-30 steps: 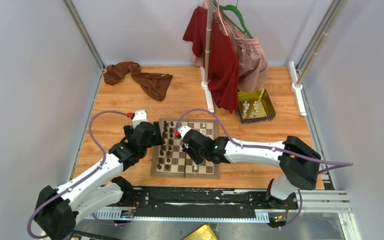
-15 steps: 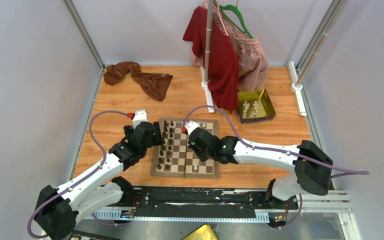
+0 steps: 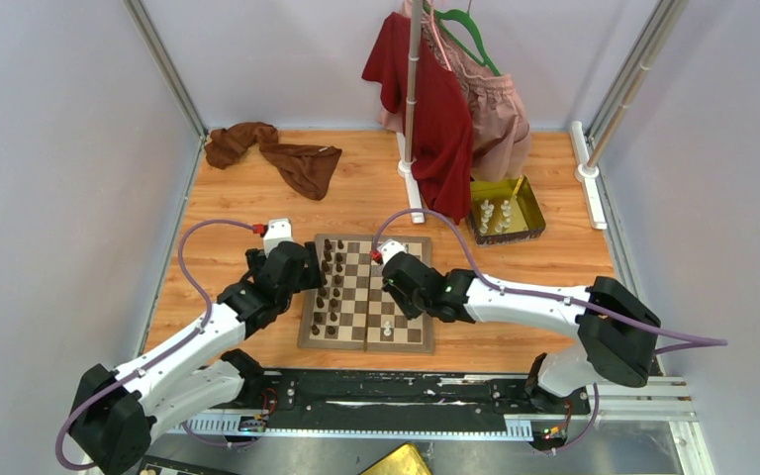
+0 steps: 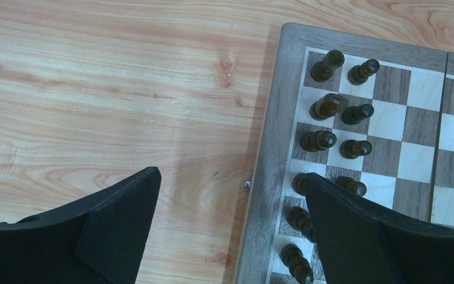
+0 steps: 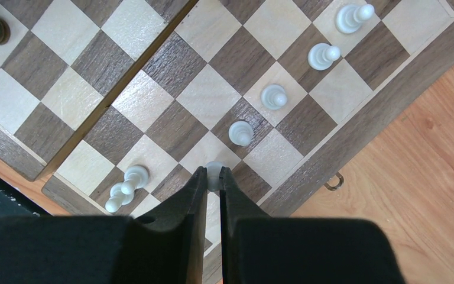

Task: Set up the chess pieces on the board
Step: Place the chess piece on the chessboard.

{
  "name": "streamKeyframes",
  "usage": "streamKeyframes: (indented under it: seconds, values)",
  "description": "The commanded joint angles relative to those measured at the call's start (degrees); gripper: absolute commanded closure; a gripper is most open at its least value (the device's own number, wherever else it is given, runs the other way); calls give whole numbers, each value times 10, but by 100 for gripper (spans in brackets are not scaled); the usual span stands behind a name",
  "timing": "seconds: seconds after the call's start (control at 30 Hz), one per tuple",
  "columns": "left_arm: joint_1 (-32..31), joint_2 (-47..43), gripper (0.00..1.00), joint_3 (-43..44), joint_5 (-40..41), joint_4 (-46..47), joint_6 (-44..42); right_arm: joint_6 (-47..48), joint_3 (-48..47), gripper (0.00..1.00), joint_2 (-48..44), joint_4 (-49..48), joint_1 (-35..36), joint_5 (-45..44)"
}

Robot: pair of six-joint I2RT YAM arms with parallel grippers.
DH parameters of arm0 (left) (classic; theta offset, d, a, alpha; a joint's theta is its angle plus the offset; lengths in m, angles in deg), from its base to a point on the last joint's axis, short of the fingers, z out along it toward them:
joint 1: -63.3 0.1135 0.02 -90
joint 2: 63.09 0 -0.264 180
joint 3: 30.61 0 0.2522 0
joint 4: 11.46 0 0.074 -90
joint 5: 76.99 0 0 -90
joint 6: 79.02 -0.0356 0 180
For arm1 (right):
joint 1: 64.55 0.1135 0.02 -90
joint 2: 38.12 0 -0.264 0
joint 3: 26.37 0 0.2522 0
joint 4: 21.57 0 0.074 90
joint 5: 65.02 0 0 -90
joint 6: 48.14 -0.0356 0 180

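Note:
The board (image 3: 356,289) lies between my arms. Dark brown chess pieces (image 4: 330,106) stand in two columns along its left side. In the right wrist view, several cream-white pawns (image 5: 273,96) stand in a diagonal row, and two more stand close together near the corner. My right gripper (image 5: 214,177) is shut on a small white piece (image 5: 214,170), in line with that row. I cannot tell whether it touches the board. My left gripper (image 4: 230,176) is open and empty, straddling the board's left edge, its right finger (image 4: 354,231) over dark pieces.
A gold tray (image 3: 526,201) with several white pieces sits at the far right of the table. A clothes stand (image 3: 414,119) with red and pink garments rises behind the board. A brown cloth (image 3: 277,153) lies at the far left.
My right gripper has moved slightly to the right, still shut on the piece. The left arm has not moved.

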Motion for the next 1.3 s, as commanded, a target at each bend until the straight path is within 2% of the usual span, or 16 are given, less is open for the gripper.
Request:
streamKeyframes:
  seconds: [0.0,0.63,0.7,0.83,0.93,1.27]
  values:
    - [-4,7,0,-4,9,21,8,-8,8,100,1,-18,-10,14]
    - [-5,16,0,-4,9,26,9,-9,8,100,29,-29,-13,34]
    - [-5,17,0,-4,8,26,10,-10,9,97,29,-30,-14,35]
    - [-4,18,0,-3,9,26,9,-9,10,83,28,-29,-14,32]
    - [-5,17,0,-3,8,25,9,-8,9,77,26,-28,-14,30]
    - [-5,12,0,-1,8,20,11,-4,5,72,17,-17,-14,24]
